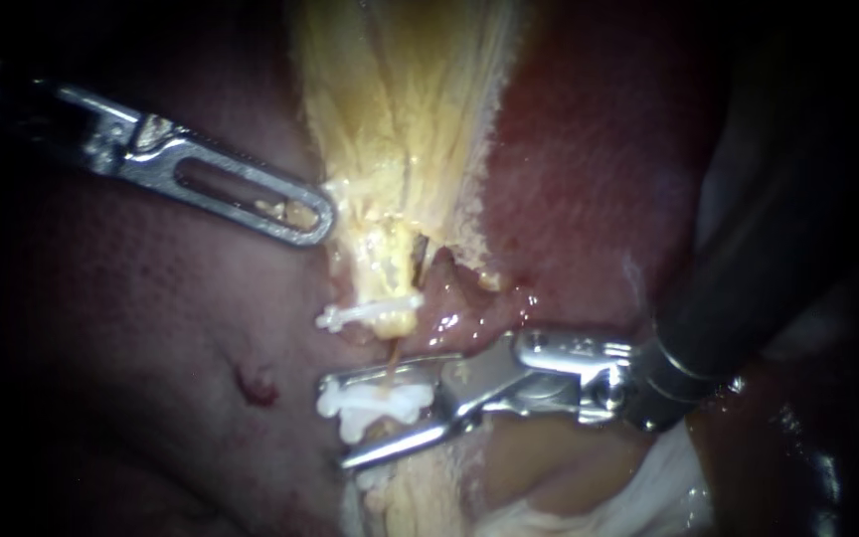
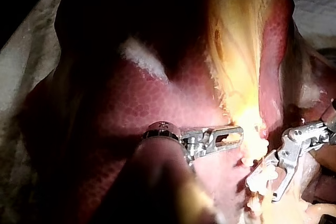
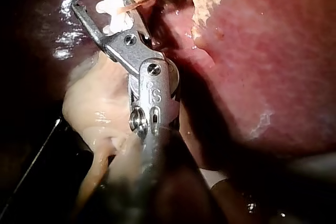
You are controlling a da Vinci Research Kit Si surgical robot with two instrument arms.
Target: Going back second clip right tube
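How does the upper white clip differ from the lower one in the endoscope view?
The upper clip looks thin and flat, the lower clip thicker and lumpier. The upper clip touches no instrument; the lower clip sits between the right instrument's open jaws. Both are white, across the same tube.

Pale cloth (image 2: 21, 77) under the liver (image 2: 136, 103)
The cloth is seen only past the liver's outer edges; whatever is spread beneath it is hidden.
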